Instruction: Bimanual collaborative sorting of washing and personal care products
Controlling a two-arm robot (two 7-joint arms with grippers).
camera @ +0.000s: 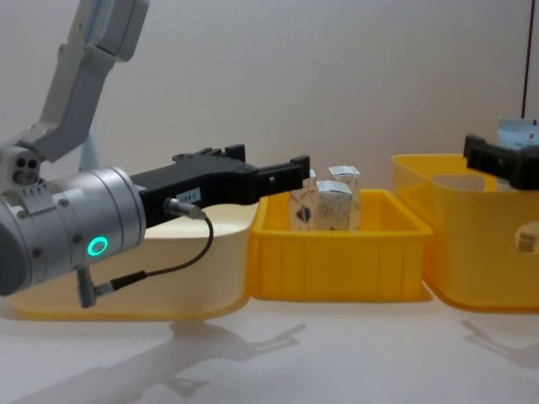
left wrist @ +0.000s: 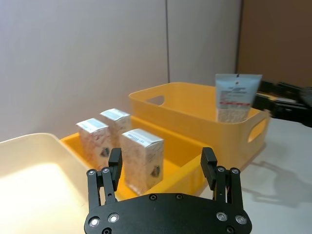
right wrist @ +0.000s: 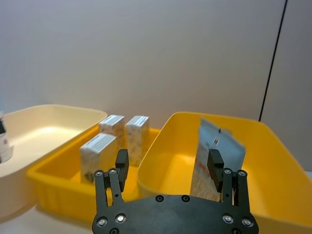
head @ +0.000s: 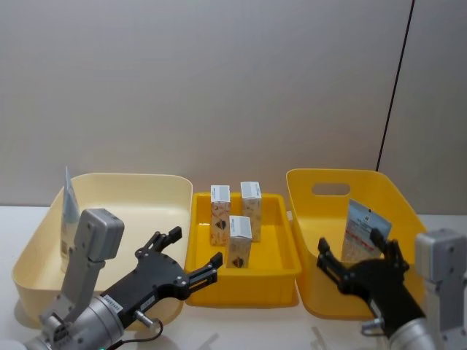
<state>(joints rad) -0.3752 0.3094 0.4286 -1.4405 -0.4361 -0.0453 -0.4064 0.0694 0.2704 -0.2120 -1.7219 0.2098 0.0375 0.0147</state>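
Both left gripper (head: 195, 246) and right gripper (head: 352, 246) gape wide, empty, flanking the yellow tray (head: 241, 283).

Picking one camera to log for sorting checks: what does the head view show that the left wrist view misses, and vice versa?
Head view: the tall white tube standing in the cream bin. Left wrist view: the deep yellow bin's near-end handle slot. Both: three white cartons in the shallow yellow tray, the pale blue tube in the deep bin, the open left gripper, the right gripper at that bin.
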